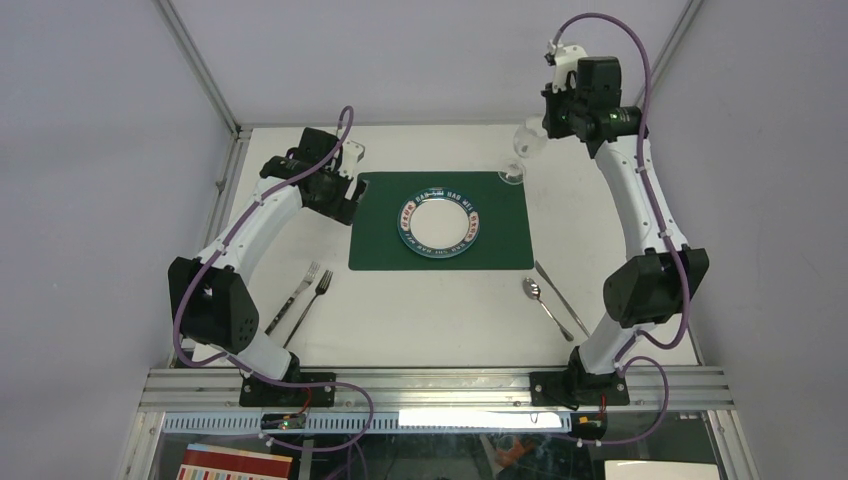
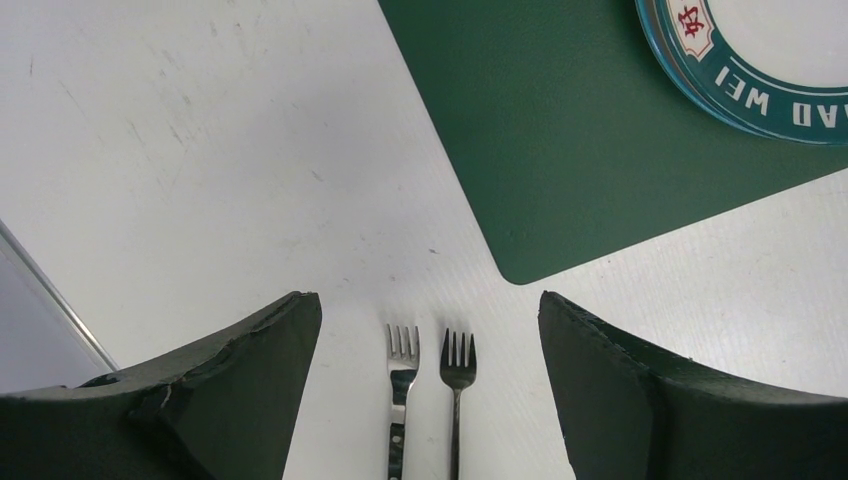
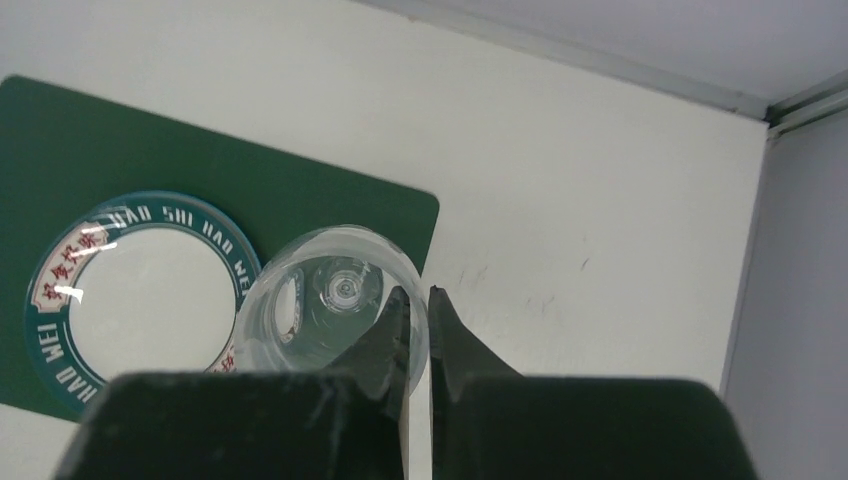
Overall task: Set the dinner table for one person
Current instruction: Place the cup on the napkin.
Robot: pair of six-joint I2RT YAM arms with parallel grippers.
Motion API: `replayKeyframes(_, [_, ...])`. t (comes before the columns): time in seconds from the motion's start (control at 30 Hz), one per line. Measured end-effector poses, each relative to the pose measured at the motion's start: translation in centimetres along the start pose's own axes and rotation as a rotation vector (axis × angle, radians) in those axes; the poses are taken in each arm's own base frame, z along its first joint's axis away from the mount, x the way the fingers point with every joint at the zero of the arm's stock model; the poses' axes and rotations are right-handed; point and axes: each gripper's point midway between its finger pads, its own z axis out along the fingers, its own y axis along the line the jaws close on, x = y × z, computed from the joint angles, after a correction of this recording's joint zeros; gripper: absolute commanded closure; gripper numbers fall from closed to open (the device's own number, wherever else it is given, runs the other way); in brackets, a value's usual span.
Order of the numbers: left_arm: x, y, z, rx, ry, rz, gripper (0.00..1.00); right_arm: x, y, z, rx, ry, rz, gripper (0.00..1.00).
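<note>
Wine glass (image 3: 322, 300) rim in tight right hand (image 3: 418, 296); left hand (image 2: 430, 306) wide, empty.

open tabletop (image 1: 430, 320) between forks (image 1: 312, 300) and spoon (image 1: 531, 289), nearside of placemat (image 1: 375, 250); wine glass (image 1: 527, 140) at its far right corner

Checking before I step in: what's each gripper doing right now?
Left gripper: open, holding nothing.
Right gripper: closed, pinching the rim of the clear stemmed wine glass.
</note>
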Motion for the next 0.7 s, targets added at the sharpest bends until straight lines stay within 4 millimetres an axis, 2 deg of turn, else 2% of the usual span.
replayKeyframes(0.2, [0.3,-0.1,0.2,0.005,0.007,0.000,0.17,5.1,1.6,1.7,-0.048,0.135,0.014,1.00])
replayKeyframes(0.47, [0.4,-0.2,0.3,0.006,0.010,0.000,0.17,5.3,3.3,2.1,-0.079,0.141,0.001,1.00])
replayKeyframes(0.7, [0.4,-0.2,0.3,0.007,0.010,0.000,0.17,6.8,4.9,3.3,-0.103,0.181,-0.018,1.00])
